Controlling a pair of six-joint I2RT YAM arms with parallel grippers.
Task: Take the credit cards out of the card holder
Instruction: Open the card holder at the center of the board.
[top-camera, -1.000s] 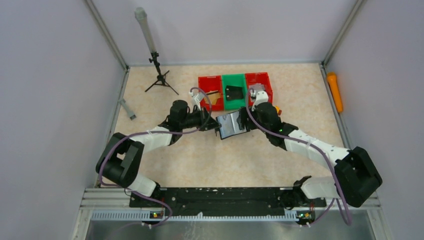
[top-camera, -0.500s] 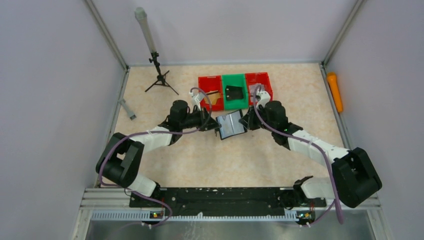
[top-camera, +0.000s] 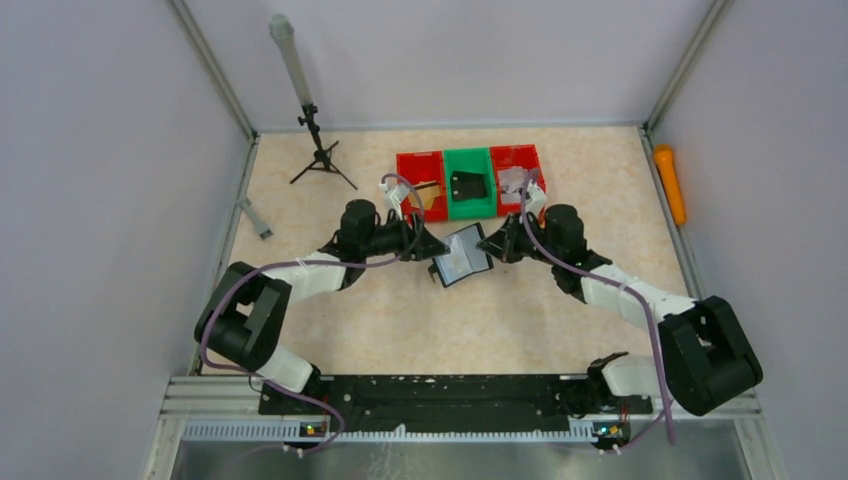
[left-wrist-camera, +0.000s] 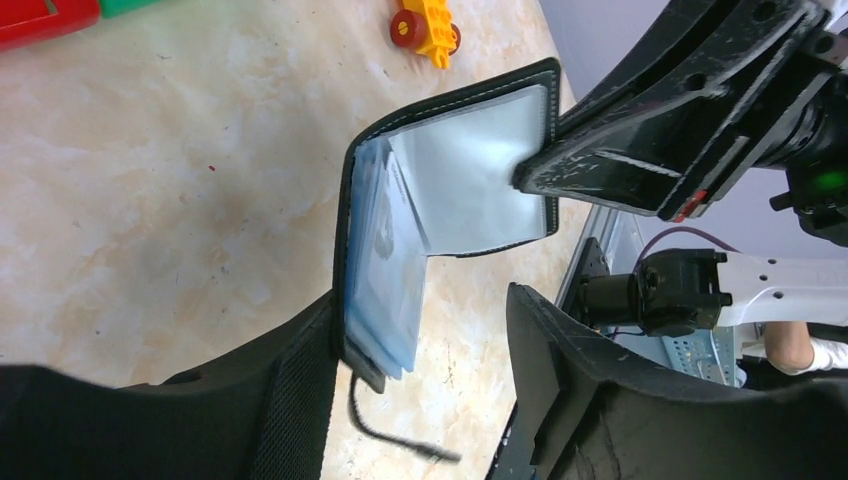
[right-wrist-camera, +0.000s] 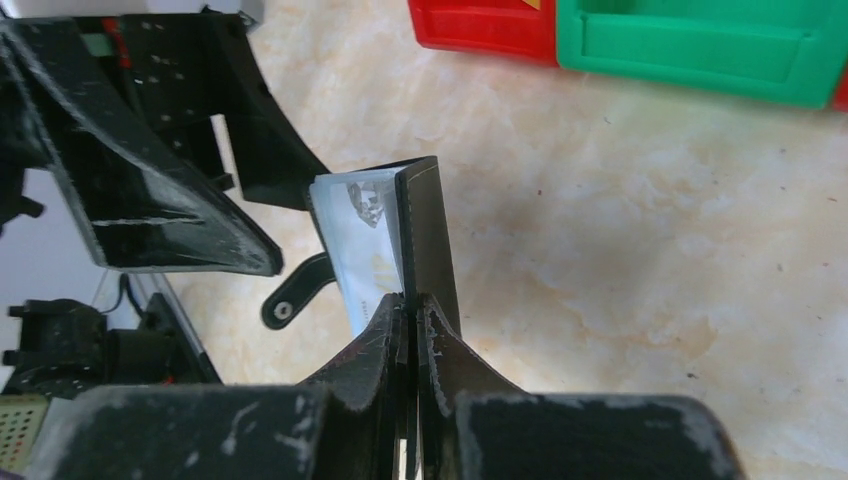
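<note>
While right tool (right-wrist-camera: 412, 305) pinches card holder (right-wrist-camera: 432, 230), left tool (left-wrist-camera: 420, 303) gapes, perhaps touching it.

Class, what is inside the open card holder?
Inside the card holder are shiny pale grey-blue sleeves, stacked against one cover; one bears a faint print. Whether cards sit in them cannot be told. The right pincer, clamped on the other flap, hides its edge.

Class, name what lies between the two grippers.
The open card holder lies between the left gripper and the right gripper, which pinches its cover; the top view shows it.
</note>
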